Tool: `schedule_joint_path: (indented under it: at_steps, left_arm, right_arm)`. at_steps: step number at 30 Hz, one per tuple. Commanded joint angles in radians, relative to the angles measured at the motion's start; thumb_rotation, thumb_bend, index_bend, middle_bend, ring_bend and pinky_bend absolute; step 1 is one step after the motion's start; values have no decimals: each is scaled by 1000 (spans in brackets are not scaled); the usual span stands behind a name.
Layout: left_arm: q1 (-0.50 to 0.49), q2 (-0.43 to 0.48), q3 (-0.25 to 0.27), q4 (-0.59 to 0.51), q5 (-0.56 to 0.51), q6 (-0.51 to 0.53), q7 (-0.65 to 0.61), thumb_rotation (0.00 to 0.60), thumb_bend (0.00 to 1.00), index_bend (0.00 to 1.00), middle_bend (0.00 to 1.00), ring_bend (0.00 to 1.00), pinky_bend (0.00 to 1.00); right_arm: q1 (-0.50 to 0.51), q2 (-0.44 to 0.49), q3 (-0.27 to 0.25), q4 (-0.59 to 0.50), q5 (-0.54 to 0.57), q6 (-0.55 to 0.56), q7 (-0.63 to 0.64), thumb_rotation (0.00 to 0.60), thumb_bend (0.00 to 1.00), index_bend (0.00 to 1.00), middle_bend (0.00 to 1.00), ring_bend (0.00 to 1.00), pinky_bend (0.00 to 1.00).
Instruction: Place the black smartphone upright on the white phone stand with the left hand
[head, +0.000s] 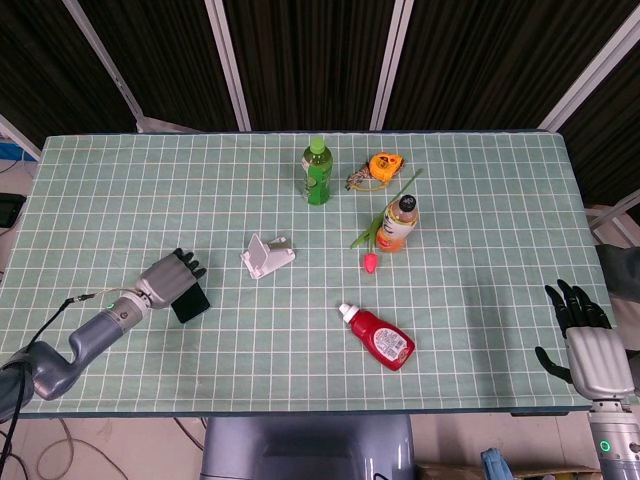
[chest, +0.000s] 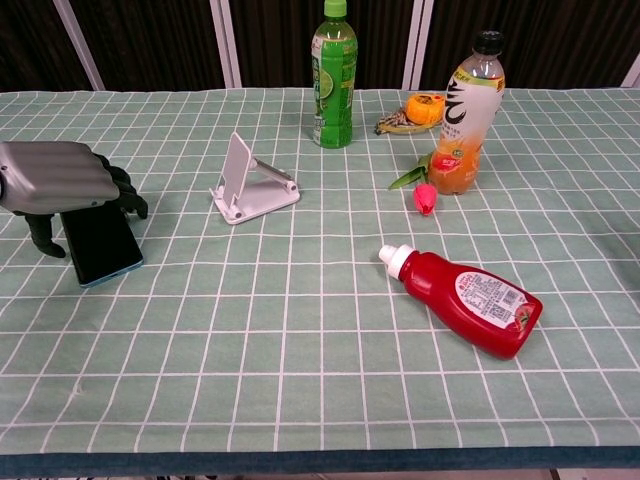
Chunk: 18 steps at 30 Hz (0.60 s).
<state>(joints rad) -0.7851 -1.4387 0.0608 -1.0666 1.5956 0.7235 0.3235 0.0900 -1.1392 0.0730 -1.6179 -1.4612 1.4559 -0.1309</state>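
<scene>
The black smartphone lies flat on the green checked cloth, left of centre. My left hand hovers over the phone's far end, palm down. Its fingers arch past the far edge and the thumb hangs at the phone's left side; nothing is gripped. The white phone stand sits to the right of the phone and further back, its back plate tilted up. My right hand rests off the table's right front corner with its fingers spread, holding nothing.
A red ketchup bottle lies on its side at centre front. At the back stand a green bottle and an orange drink bottle, with a pink tulip and an orange tape measure.
</scene>
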Motion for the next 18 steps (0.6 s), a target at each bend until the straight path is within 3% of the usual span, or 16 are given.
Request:
schedule_joint_path:
  at_steps: [1,11,18]
  left_arm:
    - [0,-7,2,7,-2,2,-3,600,52,223,271,177,289]
    - [-2,-23,20,22,3,6,-22,600,72,249,296,200,308]
    - [-6,-26,31,25,9,8,-36,600,154,366,420,314,407]
  right_arm:
    - [0,0,0,0,0,1,2,600,362,64,0,0,178]
    - [-1,-1,0,3,-2,1,5,600,362,64,0,0,178]
    - [-1,-1,-1,3,-2,2,7,600,362,64,0,0,178]
